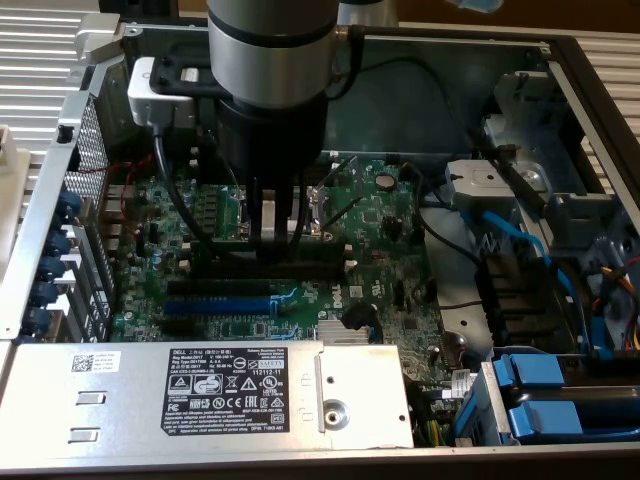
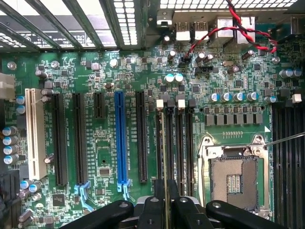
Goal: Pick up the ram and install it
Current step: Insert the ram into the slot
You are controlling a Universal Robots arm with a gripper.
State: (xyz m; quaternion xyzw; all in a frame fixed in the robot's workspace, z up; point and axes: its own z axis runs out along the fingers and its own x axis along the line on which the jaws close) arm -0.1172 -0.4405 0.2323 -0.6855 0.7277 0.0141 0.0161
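1. Gripper [image 2: 165, 202]: hangs over the motherboard [image 2: 105, 157] inside an open computer case [image 1: 560, 60]. In the exterior view it [image 1: 275, 245] reaches straight down from the arm to the middle of the board.
2. Fingers [image 2: 151, 210]: drawn almost fully together, with only a sliver of space between the two black pads. They are clamped on the ram.
3. Ram [image 2: 165, 188]: seen edge-on as a thin strip pinched between the fingers. It stands upright and runs lengthwise in line with the memory slots. Whether it is seated in a slot or just above one cannot be told.
4. Memory slots [image 2: 174, 143]: a bank of long black slots with white end clips [image 2: 160, 102], directly under the gripper.
5. Blue expansion slot [image 2: 119, 138]: parallel to the memory slots, on the side away from the processor socket.
6. Processor socket [image 2: 233, 176]: open, with a metal frame, just beside the memory slots.
7. White slot [image 2: 32, 133]: well apart, beyond the blue one.
8. Twisted red and black wires [image 2: 248, 31]: near the rear ports.
9. Labelled metal cover [image 1: 200, 385]: along the near edge of the case in the exterior view.
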